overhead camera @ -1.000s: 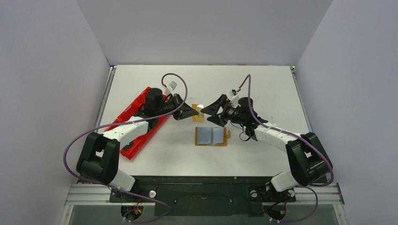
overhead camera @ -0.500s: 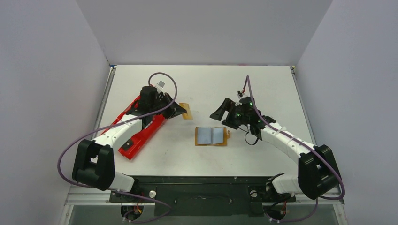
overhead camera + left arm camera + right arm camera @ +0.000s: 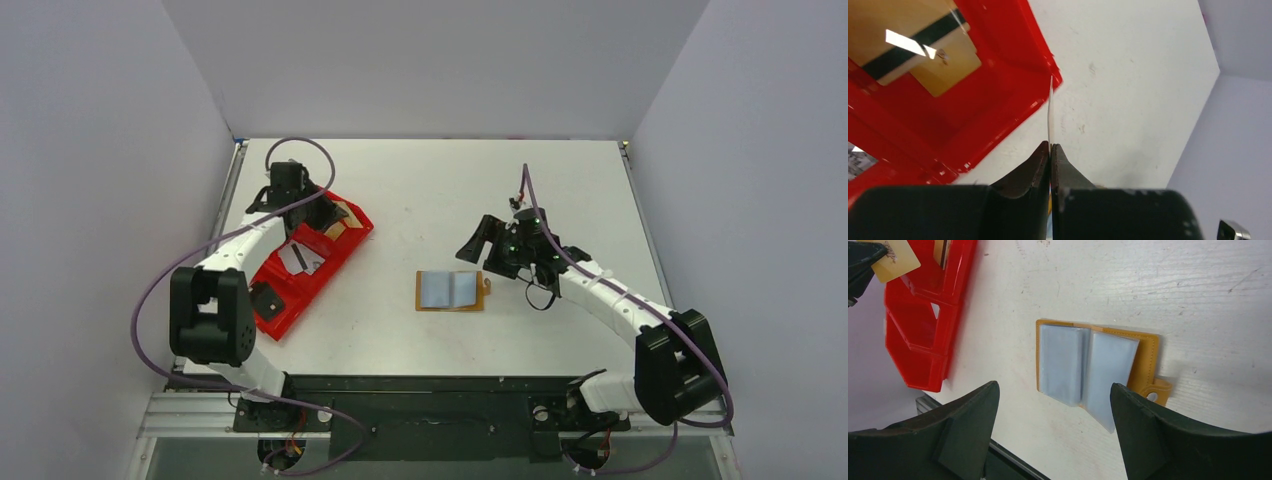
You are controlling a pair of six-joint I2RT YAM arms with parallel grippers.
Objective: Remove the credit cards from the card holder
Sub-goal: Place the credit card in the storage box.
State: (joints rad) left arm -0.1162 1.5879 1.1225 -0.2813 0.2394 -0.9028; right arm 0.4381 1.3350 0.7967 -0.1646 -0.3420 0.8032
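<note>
**Holder lies open beside the right gripper; left gripper is off at the tray**

The card holder point(image 3: 452, 290) lies flat and open on the table point(image 3: 430, 180), near the middle. Its long axis runs left to right across the arms, with the clasp tab on the right end. Two pale blue-grey panels point(image 3: 1083, 365) cover its open faces. Whether these are bare cards or sleeves over cards cannot be told.

The right gripper point(image 3: 478, 248) is clearly the nearer one. It hangs just beyond the holder's right half, with the holder on its near-left side. Its fingers point(image 3: 963, 425) are spread wide and hold nothing. In the wrist view they frame the holder from either side across its long axis, and they are not touching it. The next pull therefore looks like the right arm's job, and the spread would have to narrow onto a thin card edge.

The left gripper point(image 3: 335, 215) is well apart, over the far end of the red tray point(image 3: 268, 272). It is pinched tight on a thin tan card point(image 3: 1050, 107), which shows edge-on above the tray's corner. A second tan card with a black stripe point(image 3: 918, 47) lies inside that compartment.
</note>
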